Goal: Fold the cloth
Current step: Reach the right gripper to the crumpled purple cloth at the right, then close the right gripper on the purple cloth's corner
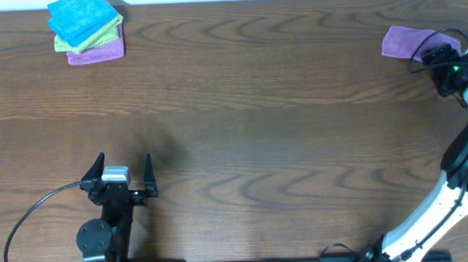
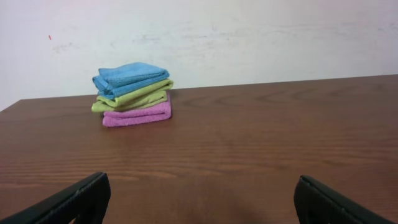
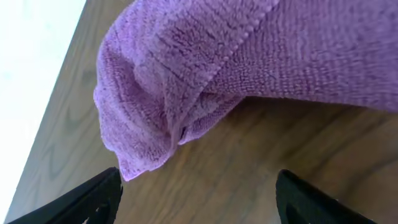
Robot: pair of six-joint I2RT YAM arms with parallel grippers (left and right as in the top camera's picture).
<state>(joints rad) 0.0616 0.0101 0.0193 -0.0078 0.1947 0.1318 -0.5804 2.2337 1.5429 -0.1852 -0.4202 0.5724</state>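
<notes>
The cloth (image 3: 186,81) lies bunched, lilac and fuzzy.

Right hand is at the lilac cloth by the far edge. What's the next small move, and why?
Probably nudge the right hand forward over the cloth, then close: the fingers stand apart, and the bunched fold lies just beyond their tips, ungripped.

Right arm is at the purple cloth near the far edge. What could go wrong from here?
1. The lilac microfibre cloth lies bunched before the right gripper, its fingers open; closing here may pinch several layers, not one corner.
2. It sits near the brown wooden table's far edge, so a push could slide it off.
</notes>
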